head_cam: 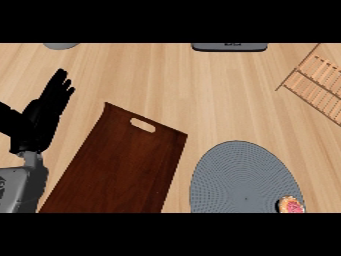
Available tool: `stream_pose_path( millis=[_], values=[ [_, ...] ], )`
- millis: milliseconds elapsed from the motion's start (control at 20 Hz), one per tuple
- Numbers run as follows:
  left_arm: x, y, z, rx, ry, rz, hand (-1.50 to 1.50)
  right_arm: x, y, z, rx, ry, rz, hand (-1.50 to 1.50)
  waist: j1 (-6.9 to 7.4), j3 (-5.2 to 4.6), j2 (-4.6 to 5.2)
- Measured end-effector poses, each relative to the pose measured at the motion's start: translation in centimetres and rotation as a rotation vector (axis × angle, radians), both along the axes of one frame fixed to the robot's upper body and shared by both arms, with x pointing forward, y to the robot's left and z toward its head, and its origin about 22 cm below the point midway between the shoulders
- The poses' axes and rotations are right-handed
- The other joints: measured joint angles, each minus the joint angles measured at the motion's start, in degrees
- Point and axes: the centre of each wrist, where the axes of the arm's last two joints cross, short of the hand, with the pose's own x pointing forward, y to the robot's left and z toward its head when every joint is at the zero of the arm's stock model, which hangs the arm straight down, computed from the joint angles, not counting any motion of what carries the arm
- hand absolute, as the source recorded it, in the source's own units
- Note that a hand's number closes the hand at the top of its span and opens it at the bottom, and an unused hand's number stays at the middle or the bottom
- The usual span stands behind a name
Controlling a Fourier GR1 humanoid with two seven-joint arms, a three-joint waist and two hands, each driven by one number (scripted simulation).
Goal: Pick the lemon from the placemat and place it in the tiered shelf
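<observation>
No readable text, labels (or numbers)

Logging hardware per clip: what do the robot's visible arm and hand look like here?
Only the left hand shows: matte black, with slender fingers and a thumb, on a narrow grey wrist. Its forearm is a light grey boxy shell with a small dark marking. No cables visible.

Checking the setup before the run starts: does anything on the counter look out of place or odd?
One thing: the item on the grey placemat sits at its lower right edge, cut off by the view, and looks pinkish rather than lemon yellow. The dark wooden tray lies askew. The left robot hand rests open.
</observation>
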Motion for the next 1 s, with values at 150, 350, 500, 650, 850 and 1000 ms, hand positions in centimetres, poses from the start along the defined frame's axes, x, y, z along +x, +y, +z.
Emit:
stream_pose_path(
  millis=[150, 350, 500, 650, 850, 1000],
  values=[
    [0.0, 0.1, -0.2, -0.003, -0.003, -0.005, 0.00, 0.8, -1.4, -0.6, 0.000, -0.002, -0.001, 1.50, 0.10, 0.01, 0.02],
    [0.2, -0.3, 0.3, 0.000, -0.005, -0.007, 0.00, 1.3, -3.2, -1.8, 0.004, -0.005, -0.002, 1.50, 0.17, 0.02, 0.03],
    [0.2, -0.5, -0.2, -0.004, -0.003, -0.010, 0.00, 2.1, -3.6, -2.3, 0.028, 0.016, -0.101, -1.50, 0.52, 0.02, 0.13],
    [0.1, -0.4, -0.4, -0.001, -0.005, -0.013, 0.00, 3.2, -3.8, -3.4, 0.044, -0.014, -0.151, -1.50, 0.63, 0.03, 0.16],
    [0.4, -0.1, 0.3, -0.001, -0.007, -0.016, 0.00, 3.9, -4.4, -4.4, 0.082, -0.098, -0.180, -1.50, 0.89, 0.09, 0.26],
    [0.7, -0.4, 0.5, -0.002, -0.004, -0.015, 0.00, 3.8, -5.1, -4.0, 0.113, -0.152, -0.185, -1.50, 0.91, 0.12, 0.32]
  ],
)
